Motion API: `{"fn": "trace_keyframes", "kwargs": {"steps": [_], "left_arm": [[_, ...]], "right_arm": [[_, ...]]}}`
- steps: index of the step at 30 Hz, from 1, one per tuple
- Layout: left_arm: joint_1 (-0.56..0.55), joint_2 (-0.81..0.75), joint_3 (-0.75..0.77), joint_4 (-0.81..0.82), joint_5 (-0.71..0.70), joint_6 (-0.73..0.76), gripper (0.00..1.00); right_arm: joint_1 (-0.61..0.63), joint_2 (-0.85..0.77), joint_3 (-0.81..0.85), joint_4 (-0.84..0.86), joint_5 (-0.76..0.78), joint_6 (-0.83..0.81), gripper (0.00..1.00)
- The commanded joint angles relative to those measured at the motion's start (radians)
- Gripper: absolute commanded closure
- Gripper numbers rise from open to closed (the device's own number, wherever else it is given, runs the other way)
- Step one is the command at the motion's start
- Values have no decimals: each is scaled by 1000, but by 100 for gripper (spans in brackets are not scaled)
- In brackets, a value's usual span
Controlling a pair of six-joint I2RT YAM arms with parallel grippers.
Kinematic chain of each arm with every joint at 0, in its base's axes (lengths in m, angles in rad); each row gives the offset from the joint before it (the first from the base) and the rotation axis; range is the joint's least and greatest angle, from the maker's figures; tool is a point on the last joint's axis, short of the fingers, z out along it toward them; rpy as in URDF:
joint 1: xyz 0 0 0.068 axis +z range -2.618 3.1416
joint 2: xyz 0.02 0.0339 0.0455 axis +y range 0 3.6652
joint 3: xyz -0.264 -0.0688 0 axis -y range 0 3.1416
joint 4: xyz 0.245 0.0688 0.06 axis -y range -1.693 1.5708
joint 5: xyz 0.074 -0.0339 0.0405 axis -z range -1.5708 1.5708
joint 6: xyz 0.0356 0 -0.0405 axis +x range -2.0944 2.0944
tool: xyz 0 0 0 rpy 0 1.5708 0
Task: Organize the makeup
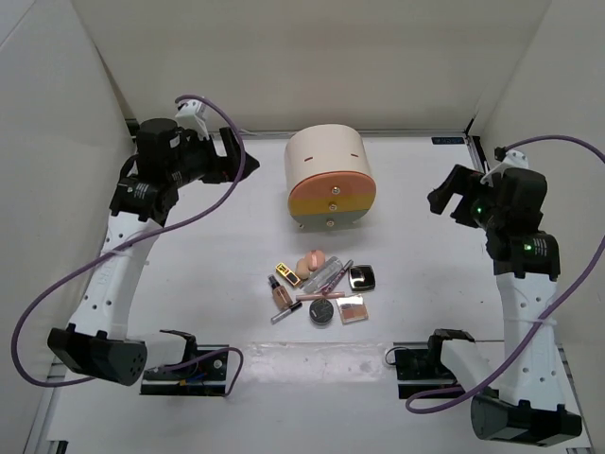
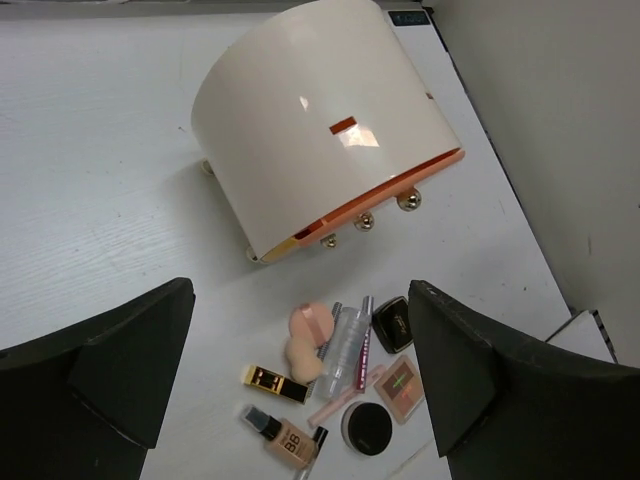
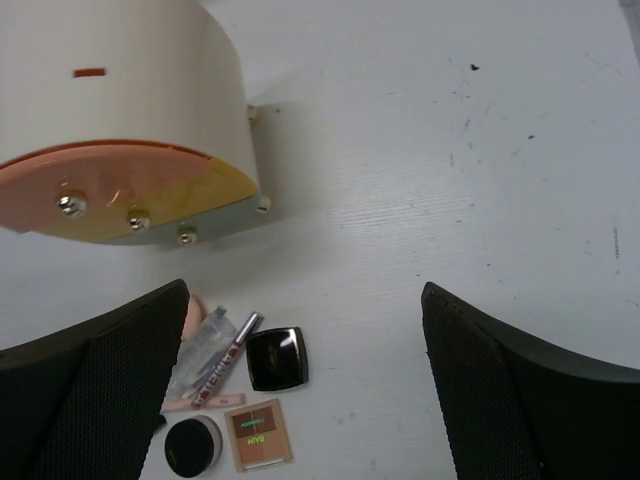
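Note:
The makeup lies in a tight cluster on the white table (image 1: 189, 284) in front of the cream box. It holds peach sponges (image 1: 312, 258), a gold lipstick (image 1: 287, 273), a foundation bottle (image 1: 280, 292), a round black compact (image 1: 322, 312), a pink blush palette (image 1: 352, 308) and a square black compact (image 1: 361, 277). My left gripper (image 1: 248, 163) hangs open high at the back left, empty. The left wrist view looks down on the sponges (image 2: 305, 335) and lipstick (image 2: 272, 383). At the right, my right gripper (image 1: 437, 200) is raised and open, with the square compact (image 3: 276, 358) far below it.
A large cream cylindrical box (image 1: 331, 180) with orange, yellow and grey-green drawer fronts and gold knobs lies at the back centre, its front towards the cluster. White walls close in the left, back and right. A pale tape strip (image 1: 312, 359) runs along the near edge between the arm bases.

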State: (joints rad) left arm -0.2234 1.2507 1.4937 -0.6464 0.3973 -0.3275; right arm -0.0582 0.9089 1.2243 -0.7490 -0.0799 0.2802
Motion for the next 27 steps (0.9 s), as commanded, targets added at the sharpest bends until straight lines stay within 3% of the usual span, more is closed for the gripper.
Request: {"fn": "trace_keyframes", "kwargs": {"steps": [1, 5, 7, 11, 14, 17, 21, 25, 27], "left_arm": [[6, 22, -42, 51, -32, -7, 2], [-7, 104, -33, 119, 5, -12, 2], [-24, 172, -6, 155, 26, -13, 2], [-59, 295, 78, 171, 42, -4, 2], [-131, 394, 195, 113, -78, 34, 2], [-191, 479, 301, 57, -170, 77, 2], [-218, 547, 370, 39, -195, 84, 2], [-238, 590, 415, 51, -186, 87, 2], [-244, 612, 439, 45, -183, 85, 2]], "right_arm": [[6, -22, -26, 74, -168, -47, 1], [9, -15, -72, 178, -598, -102, 1], [26, -7, -86, 209, -629, -60, 1], [165, -31, -143, 313, -515, -26, 1], [300, -1, -160, 365, -456, 2, 1], [420, 76, -108, 333, -281, -25, 1], [686, 208, -59, 295, -26, -44, 1], [813, 303, -3, 307, 263, -29, 1], [825, 349, 0, 362, 325, -16, 2]]}}
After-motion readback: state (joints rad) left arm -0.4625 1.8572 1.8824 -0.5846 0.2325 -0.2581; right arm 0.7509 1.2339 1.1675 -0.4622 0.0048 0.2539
